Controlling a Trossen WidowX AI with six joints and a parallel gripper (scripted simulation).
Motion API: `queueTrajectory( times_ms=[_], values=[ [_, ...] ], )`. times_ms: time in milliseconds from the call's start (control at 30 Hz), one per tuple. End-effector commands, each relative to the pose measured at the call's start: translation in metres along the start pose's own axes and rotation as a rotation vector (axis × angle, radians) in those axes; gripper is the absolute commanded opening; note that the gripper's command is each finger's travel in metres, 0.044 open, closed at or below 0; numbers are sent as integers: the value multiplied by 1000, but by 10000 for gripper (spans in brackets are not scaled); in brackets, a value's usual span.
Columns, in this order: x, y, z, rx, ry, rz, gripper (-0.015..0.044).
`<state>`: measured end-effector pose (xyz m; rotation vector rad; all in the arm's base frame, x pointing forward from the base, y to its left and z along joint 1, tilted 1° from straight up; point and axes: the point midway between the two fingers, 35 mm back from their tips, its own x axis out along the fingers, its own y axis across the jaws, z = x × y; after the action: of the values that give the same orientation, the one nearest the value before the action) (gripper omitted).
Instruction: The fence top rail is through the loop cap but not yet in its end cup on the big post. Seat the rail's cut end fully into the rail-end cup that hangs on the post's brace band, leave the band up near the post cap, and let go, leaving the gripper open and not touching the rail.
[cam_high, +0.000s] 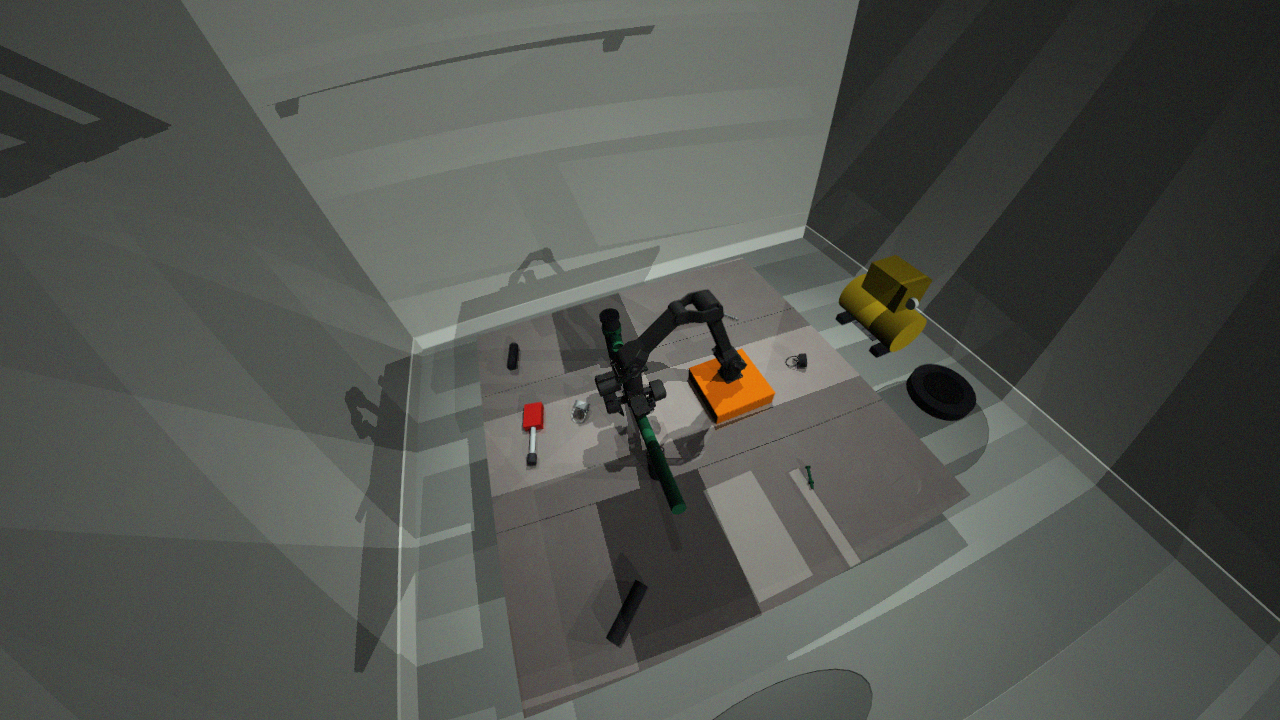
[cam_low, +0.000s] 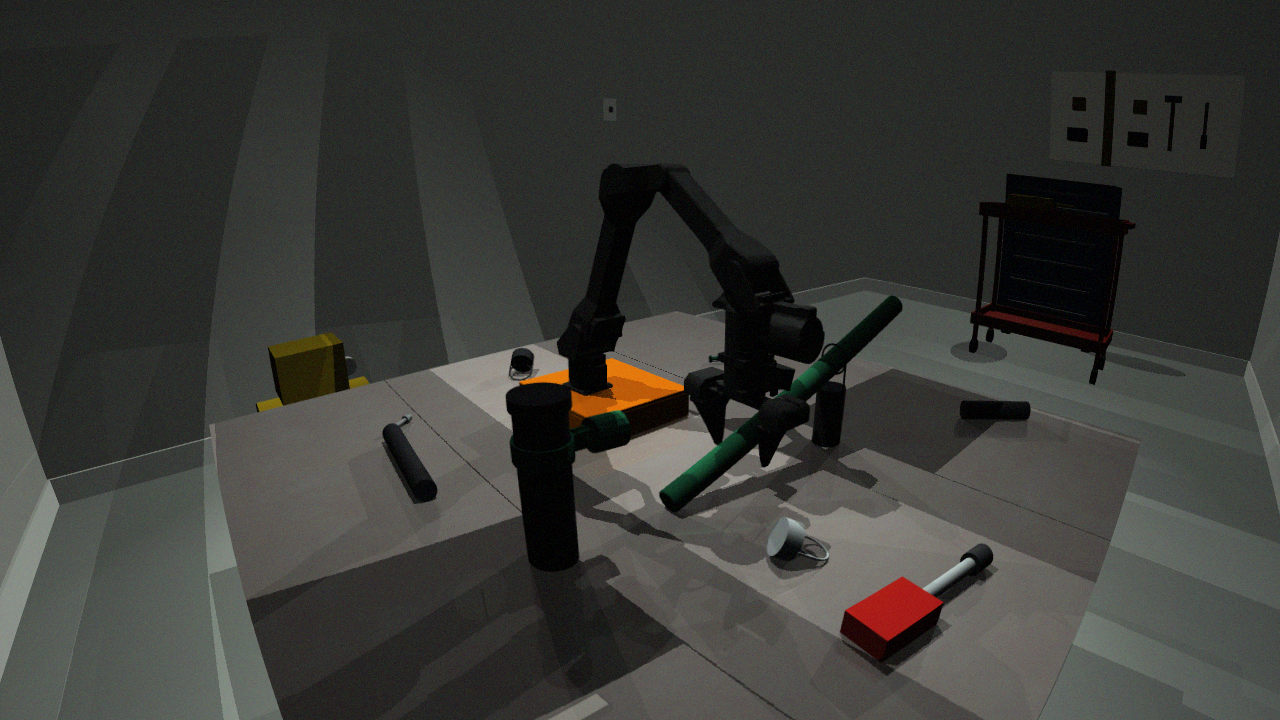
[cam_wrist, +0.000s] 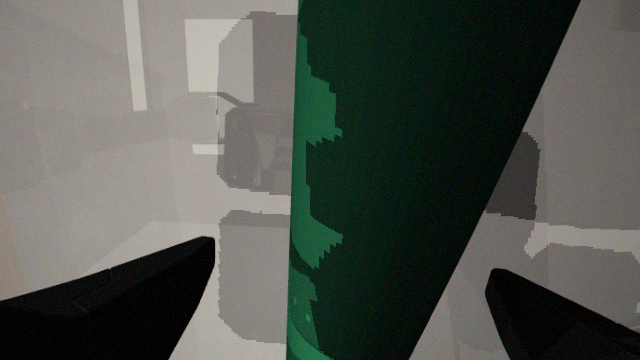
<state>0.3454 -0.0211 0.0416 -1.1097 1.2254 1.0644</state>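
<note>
The green rail (cam_high: 662, 467) (cam_low: 716, 466) (cam_wrist: 425, 125) slants through the wire loop above a short dark post (cam_low: 828, 416). Its lower end is down near the table, apart from the green rail-end cup (cam_low: 610, 430). The cup sticks out sideways from the green brace band (cam_low: 542, 451), high on the big black post (cam_low: 549, 523), just under the post cap (cam_low: 538, 397) (cam_high: 609, 316). My gripper (cam_low: 741, 449) (cam_wrist: 352, 266) is open, its fingers straddling the rail's middle part. In the wrist view the rail runs between the fingertips with a gap on both sides.
The arm's orange base block (cam_high: 733, 386) (cam_low: 644, 392) stands behind the cup. A white loop cap (cam_high: 580, 408) (cam_low: 785, 540) and a red block with a handle (cam_high: 533, 416) (cam_low: 890, 616) lie in front of the rail. A black cylinder (cam_low: 409, 462) lies left of the post.
</note>
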Motion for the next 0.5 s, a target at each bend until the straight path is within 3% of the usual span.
queueTrajectory(
  times_ms=[0, 67, 433, 467],
  values=[
    [7, 0, 0, -3, 3, -2, 440],
    [8, 1, -1, -3, 3, -2, 440],
    [8, 0, 0, -3, 3, -2, 151],
    [8, 0, 0, -3, 3, -2, 145]
  ],
)
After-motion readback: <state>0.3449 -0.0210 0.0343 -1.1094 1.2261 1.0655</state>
